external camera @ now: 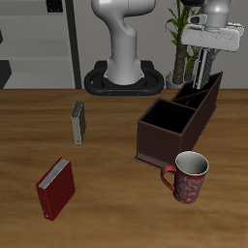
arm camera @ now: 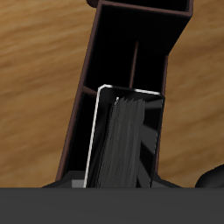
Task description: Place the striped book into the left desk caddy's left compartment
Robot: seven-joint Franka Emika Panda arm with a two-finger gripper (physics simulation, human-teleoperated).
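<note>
1. The fingers [external camera: 201, 74] are closed on the striped book [external camera: 201, 89], which hangs below them with its long axis roughly vertical; in the wrist view the book [arm camera: 122, 144] shows edge-on, its dark page block between dark covers.
2. The book sits directly over the far-back end of the left desk caddy [external camera: 155, 136], its lower end at or just inside the rim — how deep, I cannot tell.
3. The coming move, as I judge it, turns on that vertical line: the book must go straight down into the compartment beneath, clear of the inner divider [arm camera: 136, 63] and the side walls.
4. Room is tight — the wrist view shows the book filling most of the opening.
5. A mug [external camera: 189, 176] stands near the caddy's front end; a red book [external camera: 55, 188] and a small grey-olive book [external camera: 77, 123] lie well apart on the table [external camera: 107, 208].
</note>
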